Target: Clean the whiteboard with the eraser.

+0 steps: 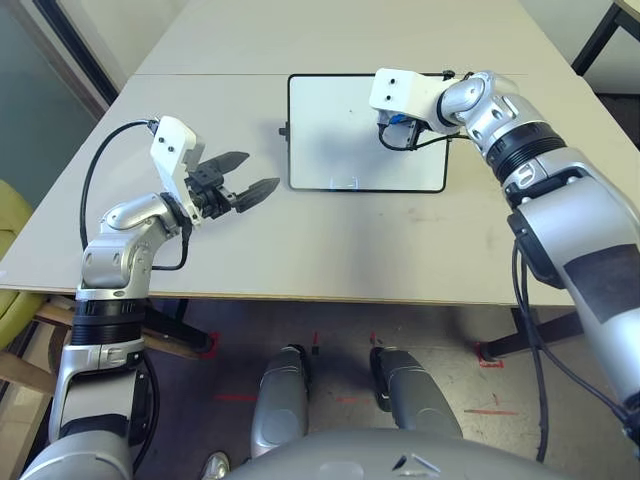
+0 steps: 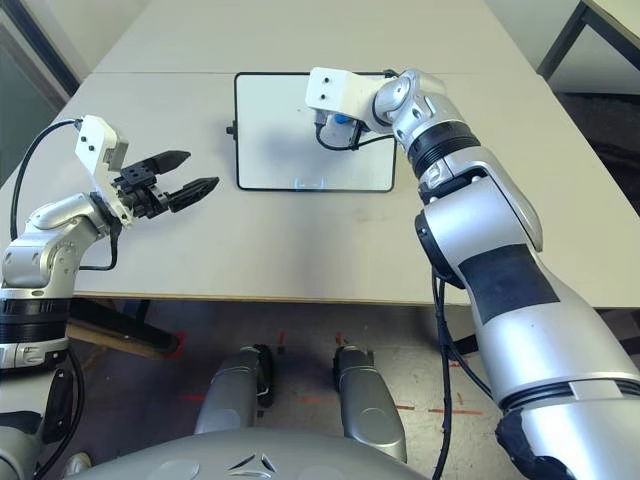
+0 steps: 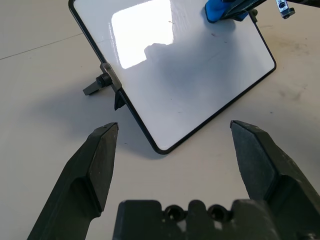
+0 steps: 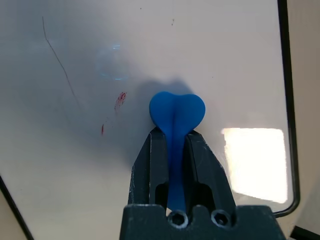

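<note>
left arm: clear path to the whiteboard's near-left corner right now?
Probably yes. The left claw is open and points at the black-framed rectangular whiteboard across bare grey table. The right claw, shut on the small blue eraser, works the board's far right side.

Pretty plain setup: light grey desk (image 1: 330, 250), dark floor (image 1: 440, 375) with red tape marks (image 1: 490, 358), a yellow-green chair (image 1: 12, 225) off to the side.

The white, black-framed board (image 4: 75, 165) carries small red smears (image 4: 120, 100) and a thin dark line, the eraser (image 4: 177, 112) is bright blue, and the table (image 1: 330, 240) is pale beige.
</note>
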Controlling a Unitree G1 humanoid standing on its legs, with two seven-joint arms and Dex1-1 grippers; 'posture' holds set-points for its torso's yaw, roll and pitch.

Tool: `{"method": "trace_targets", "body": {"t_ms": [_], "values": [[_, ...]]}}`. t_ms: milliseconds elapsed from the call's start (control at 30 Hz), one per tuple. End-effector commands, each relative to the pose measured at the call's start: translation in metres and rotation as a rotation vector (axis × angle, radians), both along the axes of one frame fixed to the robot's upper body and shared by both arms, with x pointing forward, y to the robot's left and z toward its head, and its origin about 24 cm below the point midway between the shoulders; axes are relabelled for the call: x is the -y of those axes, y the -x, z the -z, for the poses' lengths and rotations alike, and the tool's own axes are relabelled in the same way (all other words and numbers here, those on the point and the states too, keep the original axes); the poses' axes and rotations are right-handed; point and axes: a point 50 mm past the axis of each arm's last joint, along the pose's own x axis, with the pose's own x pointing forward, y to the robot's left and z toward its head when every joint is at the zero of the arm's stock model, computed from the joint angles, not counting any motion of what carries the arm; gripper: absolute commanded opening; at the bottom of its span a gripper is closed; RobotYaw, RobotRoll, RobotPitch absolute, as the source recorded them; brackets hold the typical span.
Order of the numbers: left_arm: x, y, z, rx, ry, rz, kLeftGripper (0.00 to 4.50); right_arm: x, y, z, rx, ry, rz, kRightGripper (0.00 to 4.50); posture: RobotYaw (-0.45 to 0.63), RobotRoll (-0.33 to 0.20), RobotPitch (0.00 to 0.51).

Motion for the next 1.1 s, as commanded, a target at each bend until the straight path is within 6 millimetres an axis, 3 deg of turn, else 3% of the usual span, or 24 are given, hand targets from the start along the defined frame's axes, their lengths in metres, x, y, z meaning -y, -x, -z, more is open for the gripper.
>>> {"method": "trace_targets", "body": {"t_ms": [33, 467, 800, 967, 1100], "values": [[0.002, -0.001, 0.001, 0.000, -0.015, 0.015, 4.50, 0.006, 0.002, 0.002, -0.088, -0.081, 0.016, 0.19, -0.10, 0.000, 0.161], [0.006, -0.005, 0.000, 0.003, -0.016, 0.036, 4.50, 0.030, 0.004, -0.027, -0.058, -0.085, 0.028, 0.18, -0.12, 0.000, 0.159], [0.008, -0.007, 0.000, 0.003, -0.016, 0.047, 4.50, 0.075, 0.013, -0.049, -0.085, -0.145, 0.106, 0.18, -0.14, 0.000, 0.155], [0.008, -0.006, 0.001, 0.002, -0.016, 0.052, 4.50, 0.102, 0.024, -0.041, -0.208, -0.139, 0.131, 0.17, -0.15, 0.000, 0.159], [0.009, -0.006, 0.001, 0.001, -0.015, 0.055, 4.50, 0.130, 0.032, -0.027, -0.257, -0.166, 0.269, 0.16, -0.15, 0.000, 0.161]]}}
